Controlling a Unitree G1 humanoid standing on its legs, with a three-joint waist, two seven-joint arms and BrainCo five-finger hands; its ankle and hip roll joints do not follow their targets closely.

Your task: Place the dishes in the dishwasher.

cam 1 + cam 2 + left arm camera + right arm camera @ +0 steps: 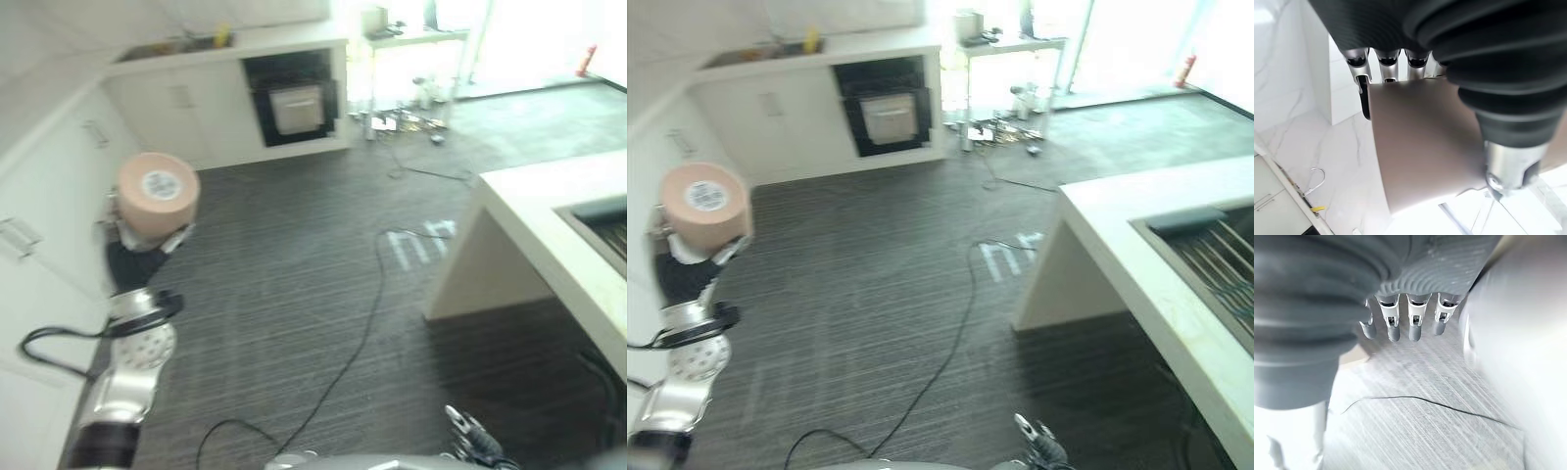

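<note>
A peach-coloured round cup (157,191) with a white sticker on its base is held up at the left, base towards me. My left hand (145,245) is shut on it from below. In the left wrist view the fingers (1364,93) curl over the cup's wall (1425,142) and the thumb (1513,166) presses the other side. A dark built-in appliance (294,98) with a pale panel in its opening sits under the far counter. My right hand (475,436) hangs low at the bottom right, its fingers (1413,325) relaxed and holding nothing.
White cabinets (49,196) run along the left, close to the raised arm. A white island counter (529,215) with a sunken rack (1215,259) stands at the right. Loose clutter (411,117) lies on the floor under a far table. Dark striped floor spreads between.
</note>
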